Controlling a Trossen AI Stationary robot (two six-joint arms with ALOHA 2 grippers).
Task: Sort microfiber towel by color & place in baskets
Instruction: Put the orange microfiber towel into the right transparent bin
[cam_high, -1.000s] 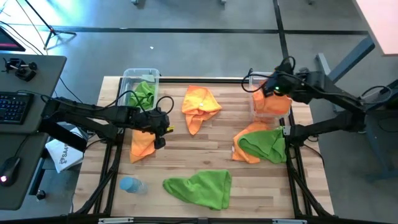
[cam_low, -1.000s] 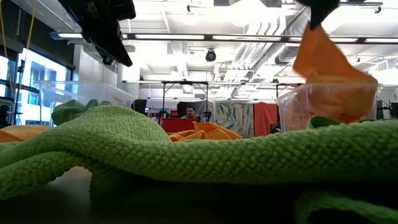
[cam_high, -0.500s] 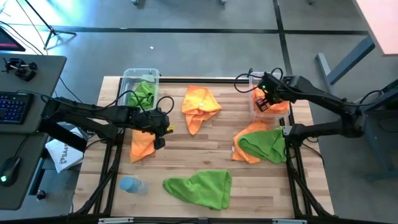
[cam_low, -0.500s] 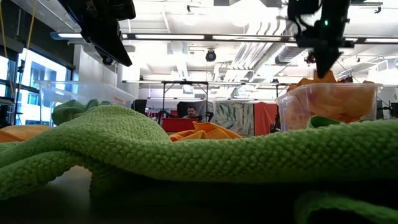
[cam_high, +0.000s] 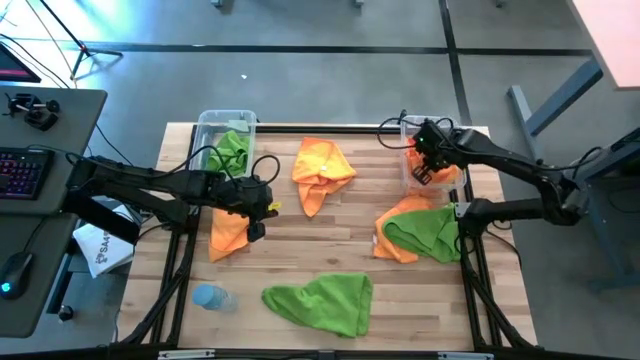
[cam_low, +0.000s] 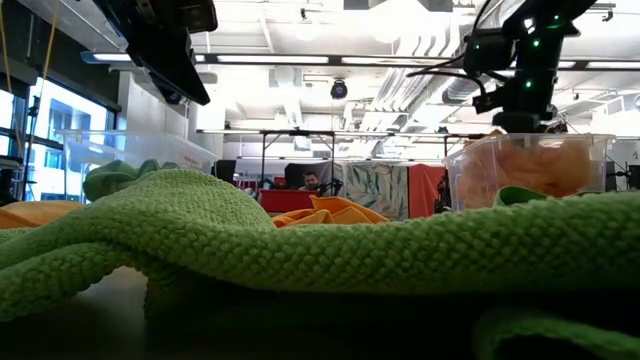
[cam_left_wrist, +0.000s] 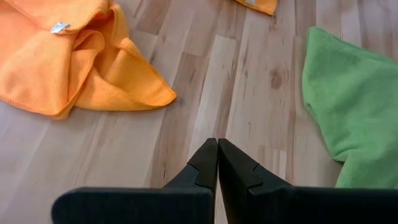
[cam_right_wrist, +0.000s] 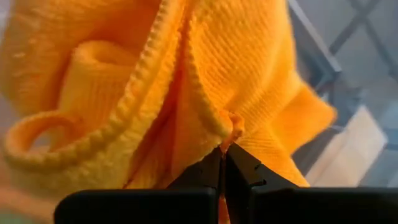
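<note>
My right gripper (cam_high: 424, 166) reaches down into the right clear basket (cam_high: 406, 150) at the table's far right and is shut on an orange microfiber towel (cam_right_wrist: 155, 81) bunched inside it. In the low view that basket (cam_low: 528, 168) shows full of orange cloth below the gripper (cam_low: 520, 118). The left basket (cam_high: 212, 122), at the far left, holds a green towel (cam_high: 233, 148). My left gripper (cam_high: 256, 208) is shut and hovers over bare wood (cam_left_wrist: 217, 149), beside an orange towel (cam_high: 228, 232) lying flat. My right gripper pinches a small raised fold of the orange towel (cam_right_wrist: 229, 124) between its two fingers, coming from above and pointing down. The rest of the towel lies bunched in the right basket below the fingers, slack.
Lying loose on the table are an orange towel (cam_high: 322, 172) at the far middle, a green towel over an orange one (cam_high: 418, 232) at the right, and a green towel (cam_high: 325, 300) near the front edge. A pale blue bottle (cam_high: 210, 297) stands at the near left.
My right gripper has come down and toward the table's left, into the right basket. The orange towel that hung from it above the basket's rim has sunk and now sits bunched inside the basket. The fingers have stayed shut on it.
</note>
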